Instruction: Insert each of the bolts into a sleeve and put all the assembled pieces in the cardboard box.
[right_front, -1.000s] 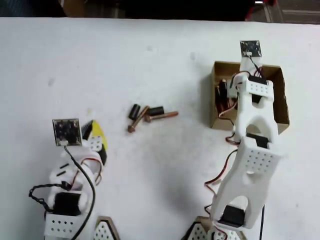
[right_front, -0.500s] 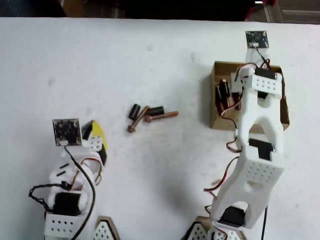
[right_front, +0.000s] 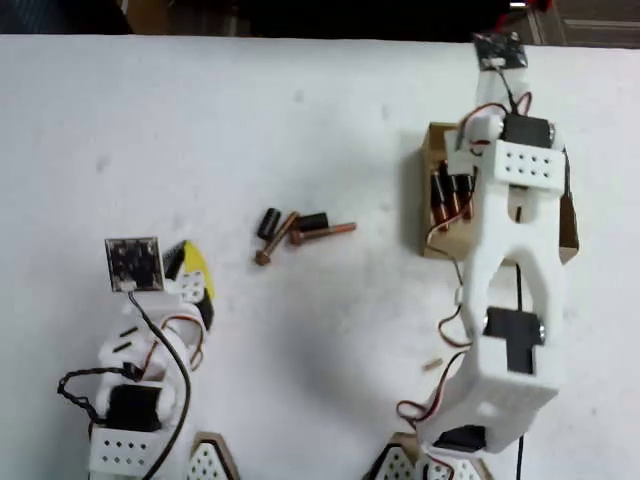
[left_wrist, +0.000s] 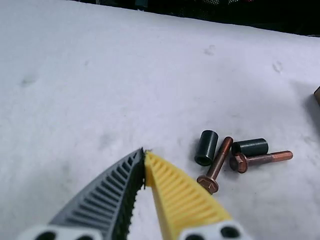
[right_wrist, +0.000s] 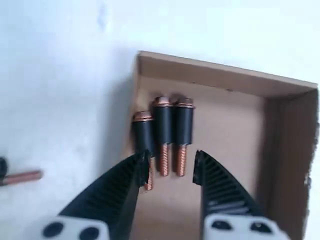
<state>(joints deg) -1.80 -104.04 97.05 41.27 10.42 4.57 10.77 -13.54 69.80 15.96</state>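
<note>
Brown cardboard box (right_front: 436, 135) at the white table's (right_front: 200, 120) 2 o'clock; right gripper (right_wrist: 171, 156) above it, jaws apart (empty). Lift it straight, clearing three black-sleeved copper bolts (right_wrist: 164, 125). Left gripper (left_wrist: 144, 156), pinched together at 8 o'clock, faces loose copper bolts (left_wrist: 216, 167) and black tubular sleeves (left_wrist: 206, 146).

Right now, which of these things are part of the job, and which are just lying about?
Job: loose bolts, loose sleeves, three assembled pieces in the box, open right gripper above them, shut left gripper.
Lying about: a small brown bit on the table by the right arm.
</note>
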